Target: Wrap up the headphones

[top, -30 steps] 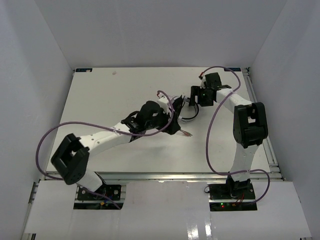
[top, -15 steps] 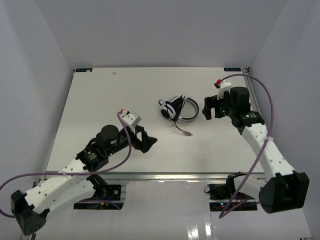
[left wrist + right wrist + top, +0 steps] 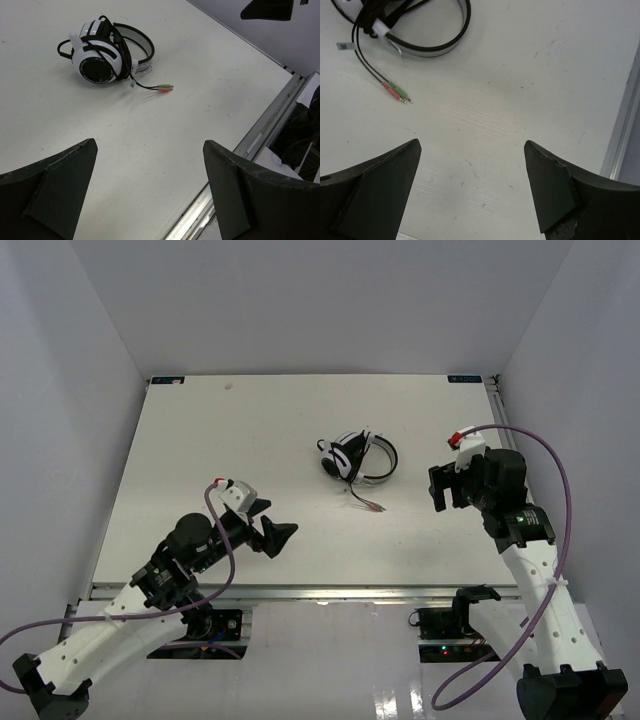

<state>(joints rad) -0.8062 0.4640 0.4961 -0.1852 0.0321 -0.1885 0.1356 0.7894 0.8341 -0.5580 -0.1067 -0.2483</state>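
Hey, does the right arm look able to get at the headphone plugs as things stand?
Likely yes: the right hand is open, and nothing stands between it and the plugs, which lie free beside the headphones.

Bare table (image 3: 220, 440) lay all round the headphones (image 3: 358, 457), whose cable plugs (image 3: 374, 506) trailed just on their near side, while the left gripper (image 3: 272, 524) and right gripper (image 3: 441, 490), jaws wide, stood well apart from them.
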